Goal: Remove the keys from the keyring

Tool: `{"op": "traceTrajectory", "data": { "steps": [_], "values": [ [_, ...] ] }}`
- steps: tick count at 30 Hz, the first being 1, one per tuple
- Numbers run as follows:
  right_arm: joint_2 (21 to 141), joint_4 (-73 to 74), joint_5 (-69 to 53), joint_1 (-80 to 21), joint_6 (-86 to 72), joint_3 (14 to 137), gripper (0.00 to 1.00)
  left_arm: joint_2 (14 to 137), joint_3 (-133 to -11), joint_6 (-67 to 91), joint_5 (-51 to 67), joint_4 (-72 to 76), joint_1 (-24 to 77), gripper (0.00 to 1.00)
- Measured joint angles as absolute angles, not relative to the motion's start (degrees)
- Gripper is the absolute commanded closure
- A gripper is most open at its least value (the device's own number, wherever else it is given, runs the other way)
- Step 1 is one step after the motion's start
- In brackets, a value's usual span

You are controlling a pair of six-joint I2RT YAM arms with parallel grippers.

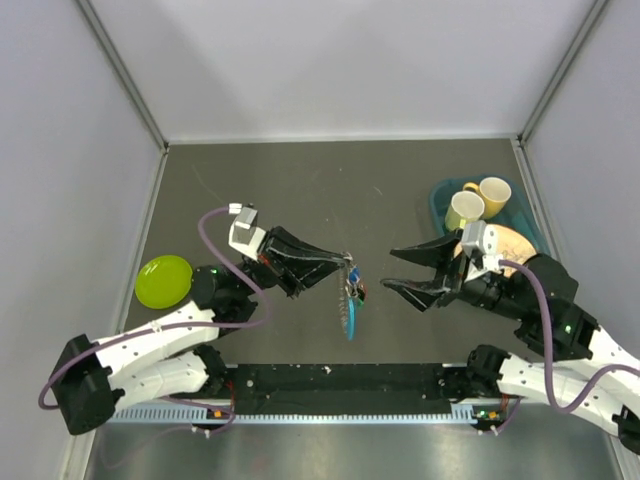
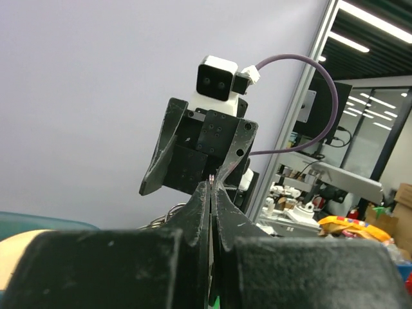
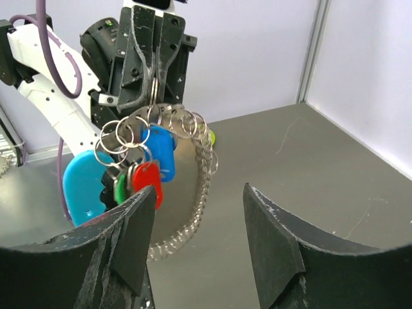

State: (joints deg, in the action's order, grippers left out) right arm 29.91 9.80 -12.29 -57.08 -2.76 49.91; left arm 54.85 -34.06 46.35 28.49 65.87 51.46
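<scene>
Three keys (image 3: 148, 168): one blue head (image 3: 161, 151), one red (image 3: 148, 183), one green (image 3: 120, 188); all hang on the rings in mid-air, above the counter (image 1: 300, 190), between the two tools.
Keyring (image 3: 154, 114): thin metal ring pinched at the left tool's tips; several more rings are looped below it, and I can't tell the exact count.
Blue tab (image 3: 80, 187): one, curved, bright blue, hanging on the same bunch beside the green key.
Strap (image 3: 201, 183): one, silvery, toothed, dangling below the rings; whether its end touches the counter I can't tell.
Left tool (image 1: 345, 260): fingers pressed together on the keyring, carrying the whole bunch.
Right tool (image 1: 390, 268): fingers spread apart, nothing between them, just beside the bunch and facing it; no contact.
Dish (image 1: 165, 281): one, lime-green, round, on the counter's left side, well apart from the bunch.
Tray (image 1: 440, 195): one, teal, at the far right of the counter.
Cups (image 1: 478, 200): two, pale yellow, side by side in the tray.
</scene>
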Motion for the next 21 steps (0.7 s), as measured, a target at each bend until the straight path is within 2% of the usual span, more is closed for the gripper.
{"op": "traceTrajectory", "data": {
  "steps": [8,16,21],
  "values": [
    [35.24,5.91,-14.94,-57.08,0.4,51.24,0.41,57.91,-33.32,50.92,29.36,70.67,51.46,1.0],
    [35.79,5.13,-18.76,-57.08,4.43,51.79,0.4,60.31,-34.41,54.28,33.54,72.16,51.46,1.0],
    [37.32,4.91,-22.11,-57.08,4.95,53.43,0.47,61.87,-34.92,55.92,34.92,72.14,51.46,1.0]
  ]
}}
